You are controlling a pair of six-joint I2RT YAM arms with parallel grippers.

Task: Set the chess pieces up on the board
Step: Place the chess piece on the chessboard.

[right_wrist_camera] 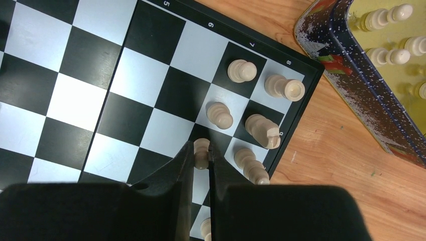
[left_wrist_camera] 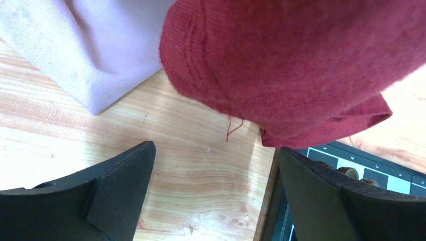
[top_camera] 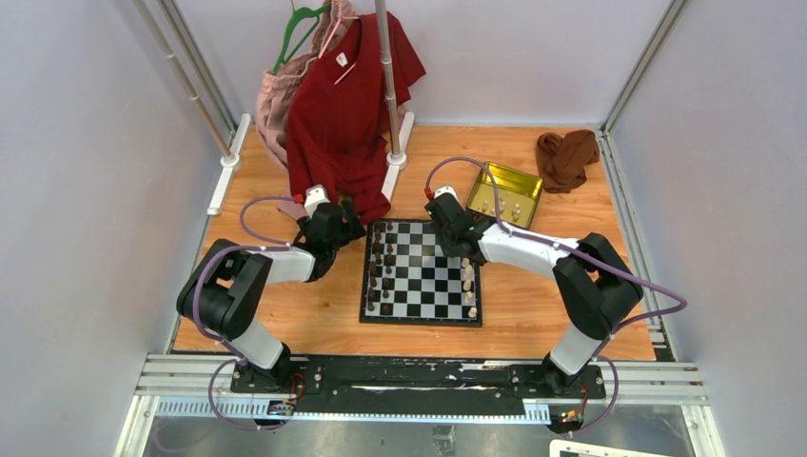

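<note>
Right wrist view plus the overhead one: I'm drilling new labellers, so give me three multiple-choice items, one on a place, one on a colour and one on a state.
1. The gold tin sits:
A) on the board
B) on the table, beyond the board's far right corner
C) left of the board

2. The pieces lying in the tin are:
A) cream
B) dark brown
C) red

3. The right gripper is:
A) wide open over the tin
B) closed on a cream pawn on the board
C) lifting a dark piece

Answers:
1 B: the top view shows the tin on bare wood past that corner.
2 A: the right wrist view shows pale figures on the tin's yellow floor.
3 B: its fingers hug both sides of the pawn.
</note>
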